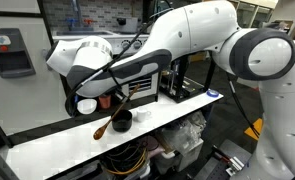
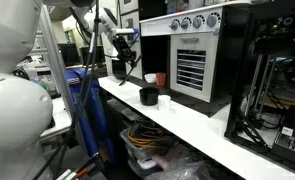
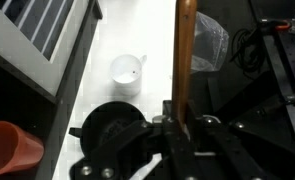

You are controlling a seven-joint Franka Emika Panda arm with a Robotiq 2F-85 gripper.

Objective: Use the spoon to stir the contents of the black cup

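Note:
My gripper (image 3: 185, 122) is shut on the thin brown handle of the wooden spoon (image 3: 186, 45). In the wrist view the handle runs straight away from the jaws and out of the frame's top. The black cup (image 3: 109, 128) sits just left of the jaws, partly hidden by the gripper body. In an exterior view the spoon (image 1: 101, 129) slants down from the gripper (image 1: 125, 103), and its oval bowl is low over the white counter, just beside the black cup (image 1: 121, 120) and outside its mouth. The black cup (image 2: 149, 96) also stands on the counter in front of the oven.
A white bowl (image 3: 127, 72) stands beyond the black cup, and a red cup (image 3: 12, 150) sits near the oven (image 3: 37, 30). The oven (image 2: 187, 55) rises along the counter's back. The counter's front edge (image 1: 137, 135) drops to cluttered shelves below.

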